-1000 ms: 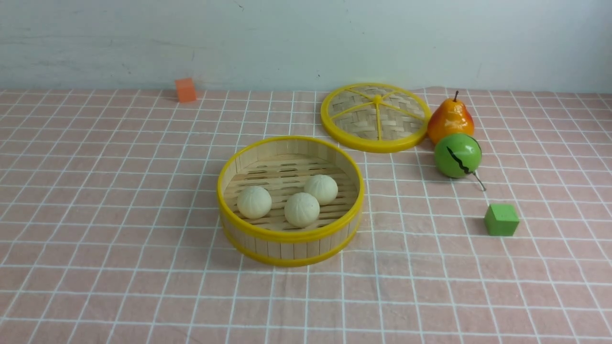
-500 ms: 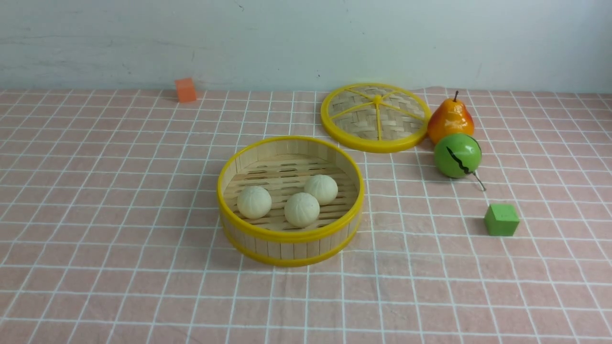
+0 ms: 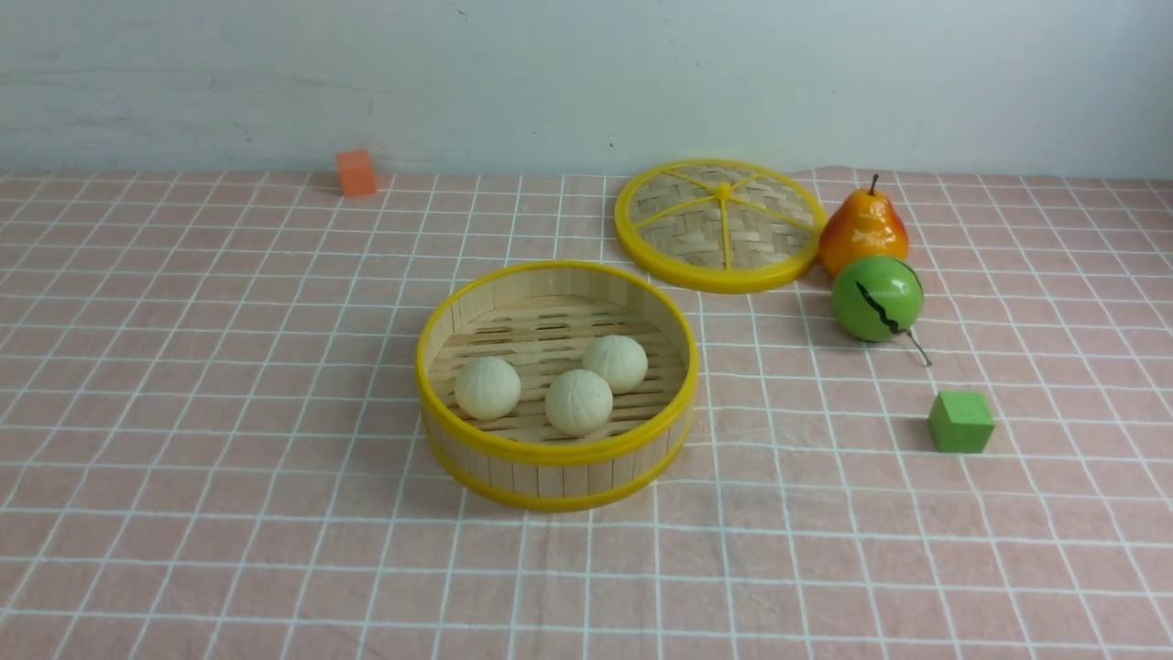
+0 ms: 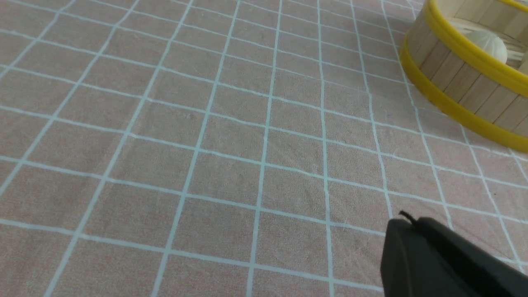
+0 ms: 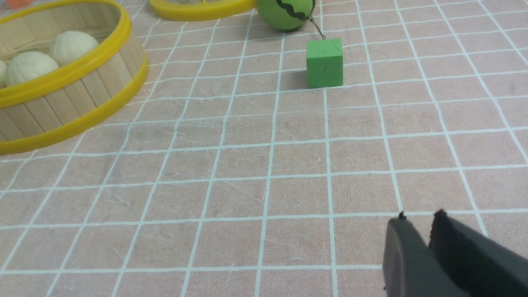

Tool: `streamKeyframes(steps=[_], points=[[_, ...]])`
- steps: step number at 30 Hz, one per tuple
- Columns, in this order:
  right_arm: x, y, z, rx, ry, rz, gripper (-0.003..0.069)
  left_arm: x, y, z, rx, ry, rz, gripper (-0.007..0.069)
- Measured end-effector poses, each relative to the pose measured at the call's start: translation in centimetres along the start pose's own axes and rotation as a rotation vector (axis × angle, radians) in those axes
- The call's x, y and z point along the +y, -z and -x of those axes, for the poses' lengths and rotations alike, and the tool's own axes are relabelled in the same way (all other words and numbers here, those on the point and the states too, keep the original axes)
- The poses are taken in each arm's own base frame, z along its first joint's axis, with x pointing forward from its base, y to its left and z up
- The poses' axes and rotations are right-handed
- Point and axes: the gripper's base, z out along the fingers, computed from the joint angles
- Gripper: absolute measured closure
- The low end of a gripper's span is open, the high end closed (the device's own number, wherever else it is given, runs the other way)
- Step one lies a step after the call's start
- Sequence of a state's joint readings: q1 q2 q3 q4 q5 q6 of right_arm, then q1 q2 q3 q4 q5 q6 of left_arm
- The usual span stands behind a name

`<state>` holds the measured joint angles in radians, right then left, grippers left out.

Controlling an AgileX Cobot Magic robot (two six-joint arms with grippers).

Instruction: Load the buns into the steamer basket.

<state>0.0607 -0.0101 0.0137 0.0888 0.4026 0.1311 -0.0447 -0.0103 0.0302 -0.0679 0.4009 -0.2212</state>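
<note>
Three cream-white buns [image 3: 487, 387] [image 3: 578, 401] [image 3: 615, 363] lie on the slatted floor of the steamer basket [image 3: 556, 452], mid-table in the front view. Neither arm shows in that view. In the left wrist view my left gripper [image 4: 406, 220] is shut and empty over bare cloth, well away from the basket [image 4: 453, 66], where one bun [image 4: 489, 43] peeks over the rim. My right gripper [image 5: 420, 218] stands slightly open with a narrow gap and nothing in it, over the cloth far from the basket [image 5: 62, 103] and its buns [image 5: 73, 46].
A flat woven lid [image 3: 721, 225] lies behind the basket to the right, next to a pear [image 3: 863, 231] and a green ball [image 3: 877, 298]. A green cube [image 3: 960, 422] sits right of the basket, and an orange cube [image 3: 356, 172] is by the back wall.
</note>
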Motion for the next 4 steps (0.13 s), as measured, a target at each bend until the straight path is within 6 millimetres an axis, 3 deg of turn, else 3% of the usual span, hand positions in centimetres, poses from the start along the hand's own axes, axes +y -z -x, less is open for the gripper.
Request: streamKeyframes(steps=[4], points=[[0.00, 0.00, 0.00, 0.000, 0.000, 0.000, 0.0554, 0.00, 0.00, 0.00, 0.000, 0.000, 0.000, 0.0637]])
